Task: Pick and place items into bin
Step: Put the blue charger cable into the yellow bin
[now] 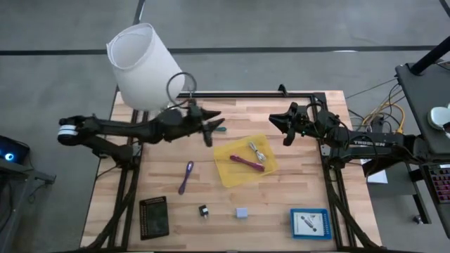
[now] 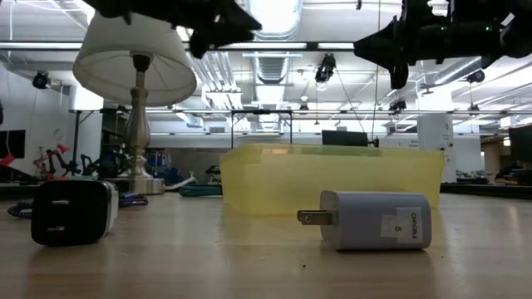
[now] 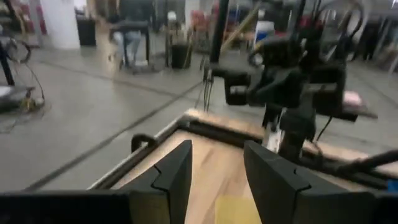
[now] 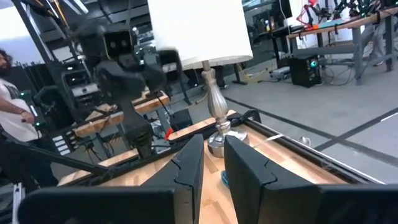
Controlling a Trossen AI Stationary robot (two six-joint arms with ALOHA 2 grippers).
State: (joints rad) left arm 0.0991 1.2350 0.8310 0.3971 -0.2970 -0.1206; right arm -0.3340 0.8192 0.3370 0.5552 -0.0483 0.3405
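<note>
Grippers are hovering apart in the high view: left gripper [image 1: 209,129] at the bin's [image 1: 226,172] ten o'clock, right gripper [image 1: 287,126] at its one o'clock, magenta cord [image 1: 247,163] and bundled white cable lying inside, purple cord [image 1: 185,176] at eight. Low view is showing the grey cube [image 2: 376,220] fronting the bin. Wrist views are showing both jaws narrowly parted, gripping nothing.

Grey concrete floor [image 1: 295,24] w/ dark seam lines. Wood table [image 1: 169,211], black frame. Open workshop behind: ceiling ducts [image 2: 274,62], strip lights, benches, person [image 4: 12,99] at edge.
</note>
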